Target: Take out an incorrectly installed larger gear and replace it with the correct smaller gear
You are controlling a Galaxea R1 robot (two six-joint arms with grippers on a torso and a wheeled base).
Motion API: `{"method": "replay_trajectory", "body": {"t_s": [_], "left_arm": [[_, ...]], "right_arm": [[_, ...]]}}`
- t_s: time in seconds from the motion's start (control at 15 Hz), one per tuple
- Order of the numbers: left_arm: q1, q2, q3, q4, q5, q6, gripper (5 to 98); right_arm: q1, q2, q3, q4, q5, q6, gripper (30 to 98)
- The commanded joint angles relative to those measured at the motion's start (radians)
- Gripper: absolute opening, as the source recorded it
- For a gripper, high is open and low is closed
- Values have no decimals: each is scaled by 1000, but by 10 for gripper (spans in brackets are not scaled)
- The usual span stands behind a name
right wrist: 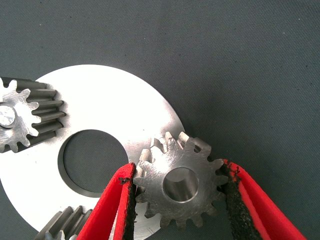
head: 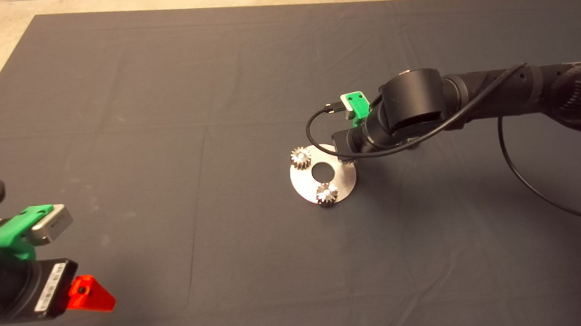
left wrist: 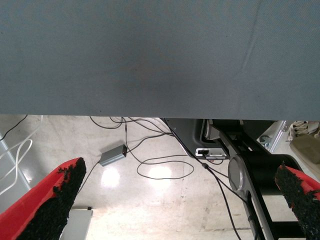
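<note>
Gear with a central hole sits clamped between the right hand's two red fingers, whose black pads press against its teeth on either side. It is at the rim of the round steel plate, partly over the plate's edge and partly over the dark mat; whether it rests on the plate or is lifted just above it cannot be told. Whether this is the larger or the smaller gear is hard to judge, though it looks a little wider than its neighbours.

Two small silvery gears stand on pegs on the plate: one at the plate's far left rim, another at its near rim. A large round hole lies at the plate's middle, between the gears.

From above, the right arm reaches in over the plate's right edge, hiding the held gear.

The left hand waits at the lower left edge of the bench, well apart from the plate, its fingers spread wide and holding nothing. Its wrist camera looks past the mat's edge to a pale floor with cables.
</note>
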Motion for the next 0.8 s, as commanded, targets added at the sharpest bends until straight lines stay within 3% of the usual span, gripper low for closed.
{"method": "replay_trajectory", "body": {"t_s": [0.0, 0.73], "left_arm": [[-1, -4, -3, 7, 133, 2, 982], [-1, -5, -4, 9, 133, 4, 982]], "right_arm": [[21, 6, 5, -18, -127, 5, 393], [8, 11, 8, -21, -127, 5, 393]]}}
